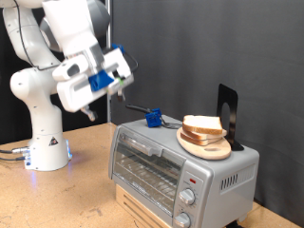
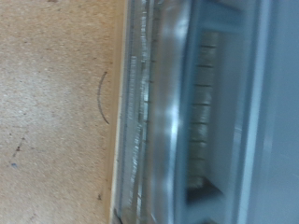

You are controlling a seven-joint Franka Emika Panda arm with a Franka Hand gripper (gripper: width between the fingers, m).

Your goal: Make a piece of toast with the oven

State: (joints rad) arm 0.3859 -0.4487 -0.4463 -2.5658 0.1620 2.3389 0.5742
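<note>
Pale bread with a tan crust, the toast (image 1: pixel 202 124) lies flat on a round wooden plate (image 1: pixel 205 144) that sits on the roof of the oven (image 1: pixel 180 163), towards the end of the roof above the knobs. The oven is a silver-grey box with its glass door shut, a wire rack showing dimly behind the glass, and two round knobs (image 1: pixel 187 198) down the front at the exterior view's right. It stands on a low wooden stand (image 1: pixel 142 207) on the tabletop (image 1: pixel 66 195). Behind the plate on the oven roof a black upright piece (image 1: pixel 227 116) rises, and at the other end of the roof lies a small blue thing with a dark handle (image 1: pixel 150 117). The gripper (image 1: pixel 122 87), white with blue parts, hangs in the air above the oven's end away from the knobs, clear of the roof and holding nothing that shows. Its jaws are spread. The wrist view looks down on the oven's metal edge and glass beside the speckled tabletop, blurred, with no fingers in sight. The arm's white base (image 1: pixel 43 133) stands on the tabletop beyond that same end of the oven.
</note>
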